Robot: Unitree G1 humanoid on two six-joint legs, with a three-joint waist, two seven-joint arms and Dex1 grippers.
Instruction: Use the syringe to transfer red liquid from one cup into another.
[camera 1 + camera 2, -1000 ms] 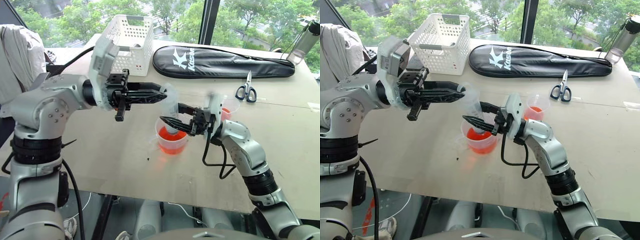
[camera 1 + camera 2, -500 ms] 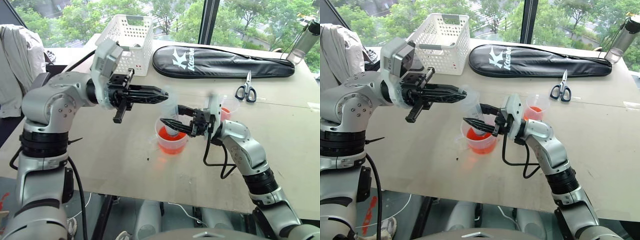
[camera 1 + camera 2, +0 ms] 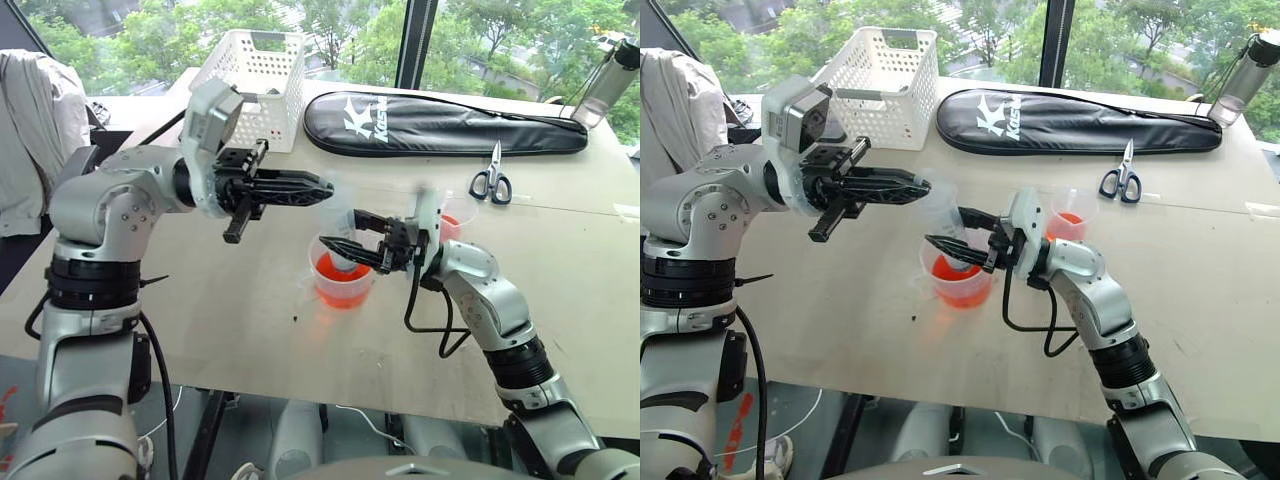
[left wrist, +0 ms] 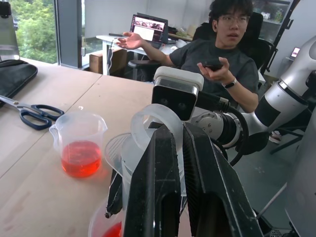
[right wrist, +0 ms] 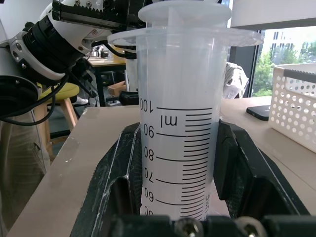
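The syringe (image 5: pixel 177 148) stands upright over the wide handled cup (image 3: pixel 343 285), which holds red liquid (image 3: pixel 958 285). My right gripper (image 3: pixel 340 232) is shut on its barrel from the right. The lower end reaches down into the cup; I cannot tell whether the nozzle touches the liquid. From the left, my left gripper (image 3: pixel 322 187) is shut on the plunger's ring top (image 4: pixel 148 116). The plunger sits almost fully pressed in. Just behind my right wrist stands the smaller cup (image 4: pixel 79 148) with some red liquid in it.
A white basket (image 3: pixel 255 85), a black racket bag (image 3: pixel 445 125), scissors (image 3: pixel 492 180) and a bottle (image 3: pixel 610 85) lie along the back of the table. A person (image 4: pixel 217 54) sits beyond the table's end. Bare tabletop (image 3: pixel 230 310) lies in front of the cups.
My left gripper has closed on the plunger's ring and its wrist has turned a little. The right gripper, the syringe barrel and both cups have stayed put.
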